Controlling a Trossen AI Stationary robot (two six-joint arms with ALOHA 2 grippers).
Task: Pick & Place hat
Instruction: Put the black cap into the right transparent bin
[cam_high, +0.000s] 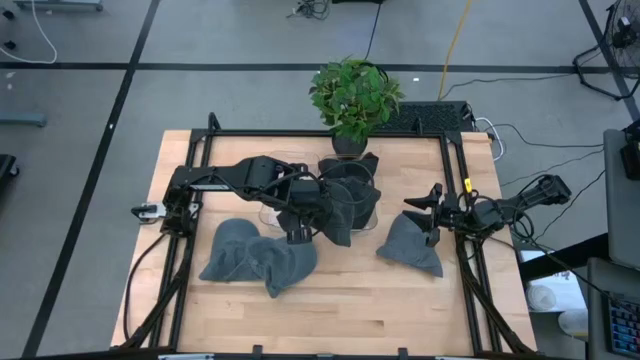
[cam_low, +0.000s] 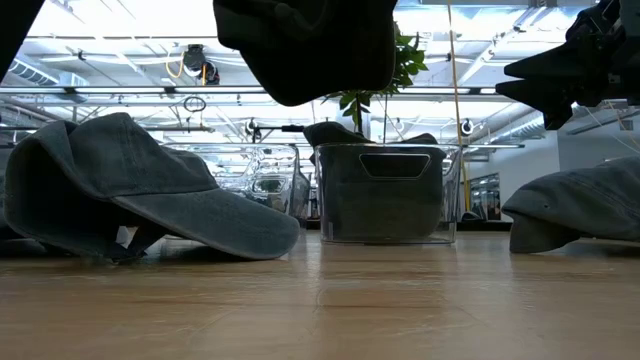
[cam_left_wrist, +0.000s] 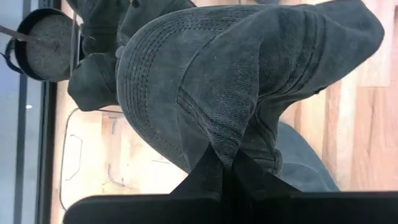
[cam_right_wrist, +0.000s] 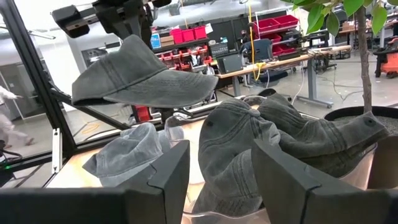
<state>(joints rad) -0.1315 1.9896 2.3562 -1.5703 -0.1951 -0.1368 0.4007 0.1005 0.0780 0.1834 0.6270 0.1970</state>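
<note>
Left gripper (cam_high: 300, 236) over the middle of the bench (cam_high: 350, 310), clamped tight on a dark grey cap (cam_high: 338, 218). Cap hangs in the air from the fingers (cam_left_wrist: 214, 171), which pinch a fold of its fabric; in the low view the cap (cam_low: 310, 45) is well clear of the wood, above and just in front of the clear plastic bin (cam_low: 385, 195).

Bin sits toward the far edge, middle, just in front of the potted plant (cam_high: 352, 95). It already holds dark caps (cam_right_wrist: 292, 134); their crowns stick up over its rim.

Two more grey caps (cam_high: 255, 258) lie together on the bench, toward the near-left side, just below the left gripper.

Right gripper (cam_high: 432, 222) toward the right edge, fingers (cam_right_wrist: 168, 174) partly apart, nothing between them. One grey cap (cam_high: 412, 245) lies on the bench right beside and under it; contact cannot be told.
</note>
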